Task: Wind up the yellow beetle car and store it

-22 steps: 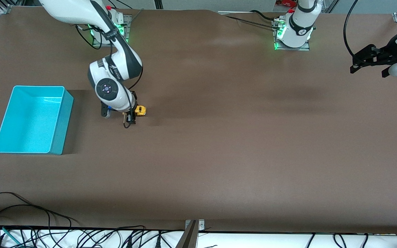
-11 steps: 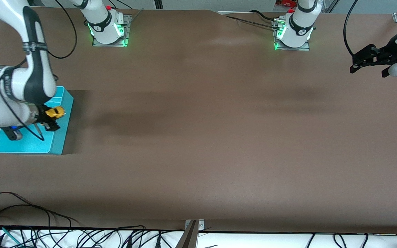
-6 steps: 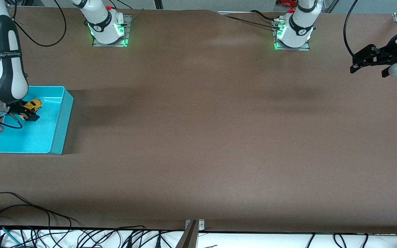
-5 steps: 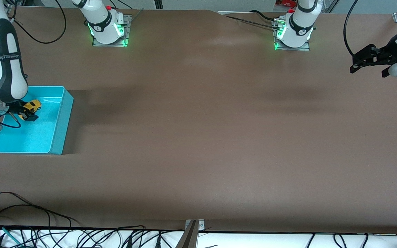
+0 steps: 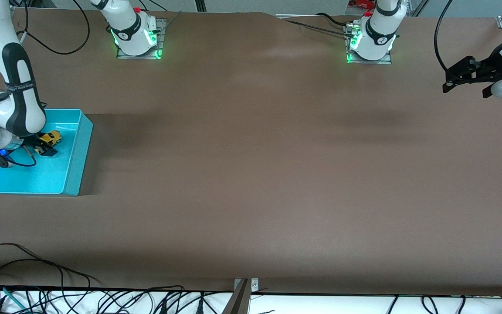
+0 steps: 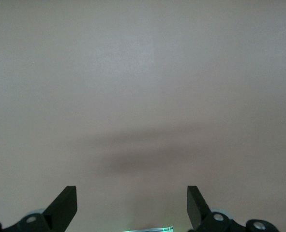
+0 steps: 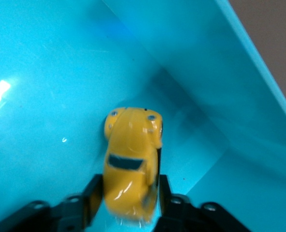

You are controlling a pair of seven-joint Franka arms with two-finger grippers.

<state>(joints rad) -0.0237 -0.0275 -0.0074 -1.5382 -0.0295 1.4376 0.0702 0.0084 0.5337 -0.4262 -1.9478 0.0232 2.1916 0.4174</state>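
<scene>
Your right pincer (image 7: 128, 203) grips the tiny bright-yellow beetle-shaped toy car (image 7: 131, 164) low inside the open turquoise plastic bin (image 5: 76, 163), so only release remains, while your left pincer (image 6: 132, 208) waits, fingers wide, over bare brown bench (image 5: 277, 174).

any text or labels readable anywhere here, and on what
No text reads clearly in these views.
Right arm: small lettering on its dark link, too small to read.
Yellow beetle car, held in the right pincer inside the turquoise bin: no markings.
Left pincer: no markings.

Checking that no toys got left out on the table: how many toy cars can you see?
1. The yellow beetle car is gripped by the right gripper inside the turquoise bin. The arm may hide part of the bin.
</scene>
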